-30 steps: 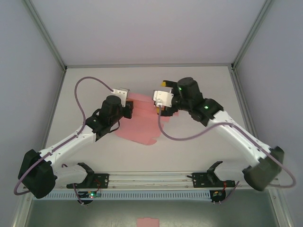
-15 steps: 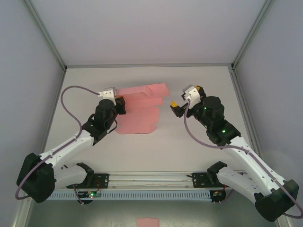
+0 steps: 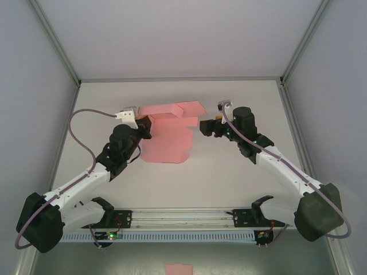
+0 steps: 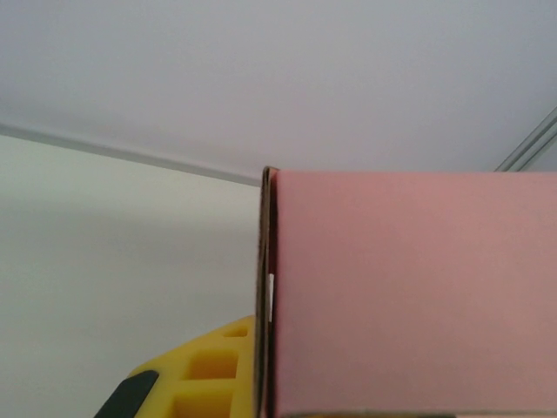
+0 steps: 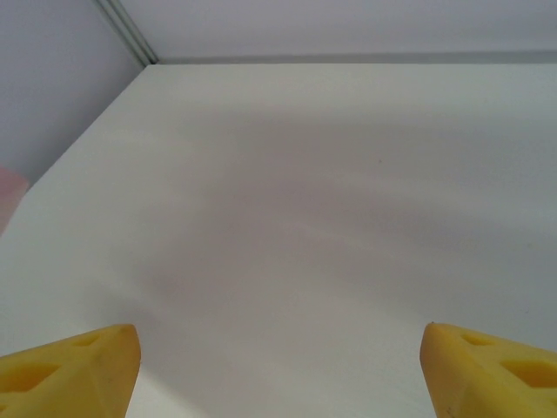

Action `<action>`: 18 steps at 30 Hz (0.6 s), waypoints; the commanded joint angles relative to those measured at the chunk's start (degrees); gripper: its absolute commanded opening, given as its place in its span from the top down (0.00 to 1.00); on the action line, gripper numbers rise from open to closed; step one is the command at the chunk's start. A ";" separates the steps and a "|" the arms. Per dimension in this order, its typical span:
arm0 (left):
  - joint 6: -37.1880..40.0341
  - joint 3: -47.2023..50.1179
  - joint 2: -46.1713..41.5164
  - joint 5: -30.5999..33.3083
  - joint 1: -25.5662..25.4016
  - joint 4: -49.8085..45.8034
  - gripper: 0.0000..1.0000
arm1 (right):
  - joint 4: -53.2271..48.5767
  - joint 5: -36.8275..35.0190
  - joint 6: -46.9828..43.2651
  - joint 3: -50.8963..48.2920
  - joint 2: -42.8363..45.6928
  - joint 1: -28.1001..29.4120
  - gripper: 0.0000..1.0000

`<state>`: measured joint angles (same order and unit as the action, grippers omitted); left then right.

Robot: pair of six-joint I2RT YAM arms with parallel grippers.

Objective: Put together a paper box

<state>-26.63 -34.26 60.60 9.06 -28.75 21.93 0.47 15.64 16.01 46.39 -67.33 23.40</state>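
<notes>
My left claw (image 3: 147, 122): clenched on the left end of the paper box (image 3: 167, 137), with the thin pink card pinched between my fingers.
Left wrist view: one yellow finger (image 4: 204, 374) sits low, right against the card's edge. The pink panel (image 4: 409, 296) stands upright on the right, and its folded edge shows a double layer.
My right claw (image 3: 205, 129): released, its yellow fingertips (image 5: 74, 361) wide apart with only bare counter (image 5: 287, 200) between them.
Right claw position: just beside the box's right edge, level with the raised flaps. From above a small gap shows between them.
Paper box: held up above the white counter by my left claw, between my two claws, towards the far half. The near part is flat as a sheet, and the far part is folded up into a long low wall.
Pink scrap (image 3: 178, 268): well apart from the box, beyond the near rail (image 3: 183, 215).
</notes>
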 commanded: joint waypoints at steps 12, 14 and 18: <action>1.97 -4.09 2.54 -1.14 0.44 -0.93 1.00 | 0.74 -4.31 2.24 7.31 -3.77 6.78 0.16; 1.66 -3.86 2.57 -1.39 0.45 -0.32 1.00 | 2.18 -9.07 5.16 7.58 -4.86 8.38 0.16; 0.36 -3.84 3.68 -1.65 0.38 0.80 1.00 | 6.97 -17.36 10.55 7.86 -7.57 13.06 0.16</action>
<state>-25.58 -36.14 63.86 9.43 -28.01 20.27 2.94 5.21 21.43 52.53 -72.99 33.54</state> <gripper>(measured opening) 0.083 0.844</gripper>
